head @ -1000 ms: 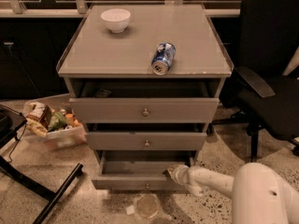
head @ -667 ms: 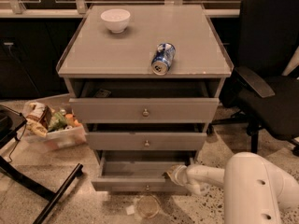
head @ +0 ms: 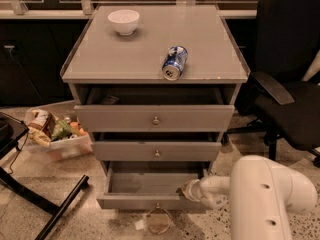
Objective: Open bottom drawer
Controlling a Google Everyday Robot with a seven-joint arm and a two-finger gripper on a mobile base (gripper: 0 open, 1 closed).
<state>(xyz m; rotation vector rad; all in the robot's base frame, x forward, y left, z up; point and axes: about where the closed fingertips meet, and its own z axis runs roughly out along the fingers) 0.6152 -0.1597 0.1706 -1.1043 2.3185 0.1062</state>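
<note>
The grey cabinet [head: 155,59] has three drawers, each with a small round metal knob. The bottom drawer [head: 145,183] is pulled well out and shows a plain grey inside; its narrow front panel [head: 135,202] carries a knob [head: 158,205]. The top drawer [head: 155,118] and middle drawer [head: 156,151] stand slightly out. My gripper [head: 187,190] on the white arm [head: 260,194] is at the bottom drawer's right front corner, just inside the rim.
A white bowl [head: 123,21] and a blue can [head: 174,62] lying on its side are on the cabinet top. A box of snacks [head: 56,134] sits on the floor at left, a black office chair [head: 290,84] at right, a black leg [head: 60,206] lower left.
The white arm has moved left and fills more of the lower right. The bottom drawer stands further out than before.
</note>
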